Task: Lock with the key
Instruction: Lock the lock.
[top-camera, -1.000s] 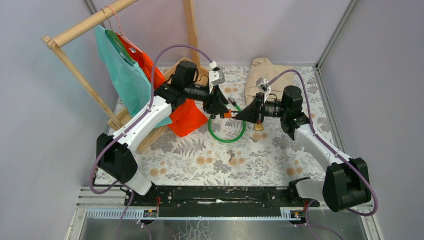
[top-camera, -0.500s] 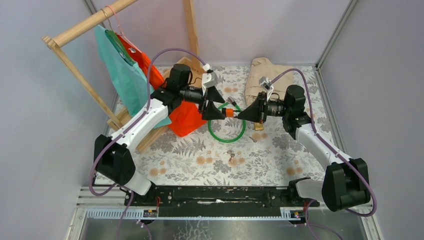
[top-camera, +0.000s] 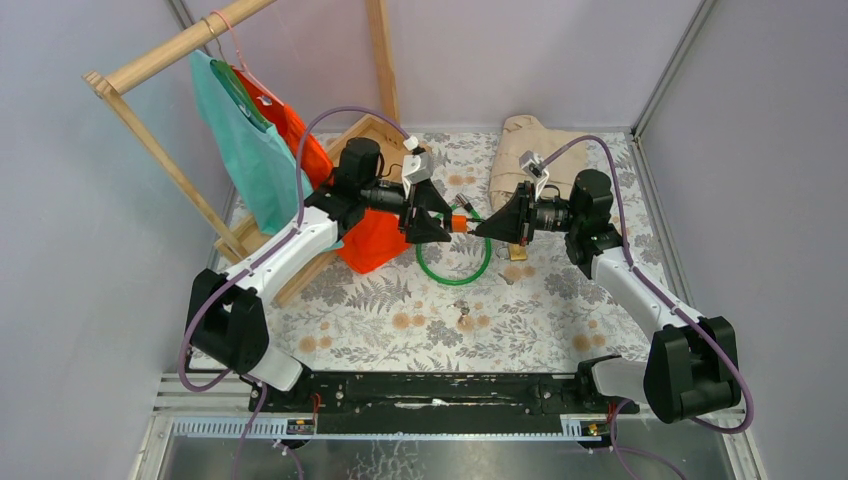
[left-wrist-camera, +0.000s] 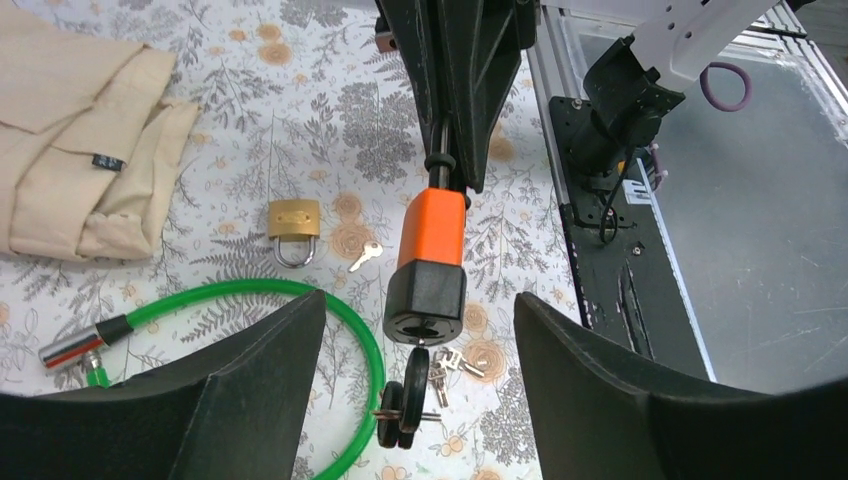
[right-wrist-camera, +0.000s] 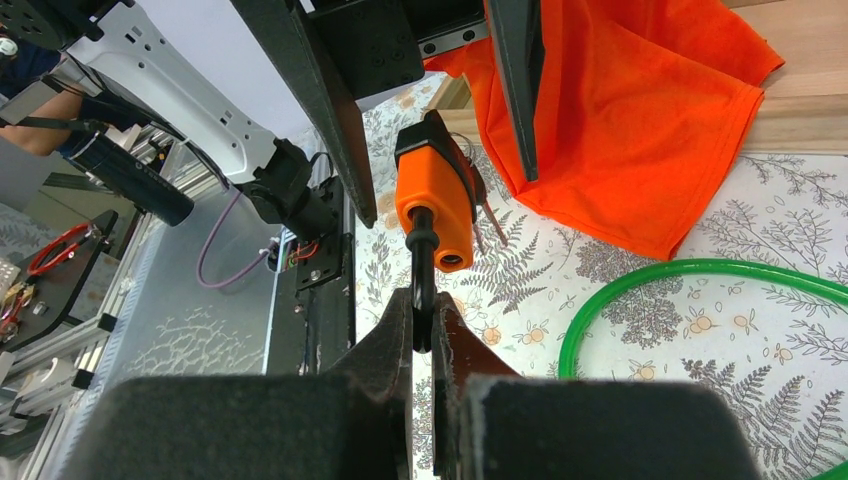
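Observation:
An orange padlock (top-camera: 458, 224) with a black base hangs in the air between the two arms. My right gripper (right-wrist-camera: 422, 312) is shut on its black shackle (right-wrist-camera: 421, 250). A black-headed key (left-wrist-camera: 416, 372) sticks in the keyhole under the padlock (left-wrist-camera: 430, 255), and a second black key dangles from its ring. My left gripper (left-wrist-camera: 418, 305) is open, its wide black fingers (left-wrist-camera: 260, 370) standing on either side of the lock's base and the key without touching them. In the top view my left gripper (top-camera: 441, 225) faces my right gripper (top-camera: 481, 228).
A green cable lock (top-camera: 453, 262) lies coiled on the floral cloth under the padlock. Near it lie a brass padlock (left-wrist-camera: 294, 220), a small loose key (left-wrist-camera: 365, 256) and a bunch of keys (left-wrist-camera: 447, 364). A beige garment (top-camera: 525, 145) lies behind; orange cloth (top-camera: 370, 235) and a wooden rack (top-camera: 160, 55) stand left.
My left gripper's jaws have spread apart and its wrist has turned and shifted slightly back from the padlock. The right gripper has kept its hold on the shackle.

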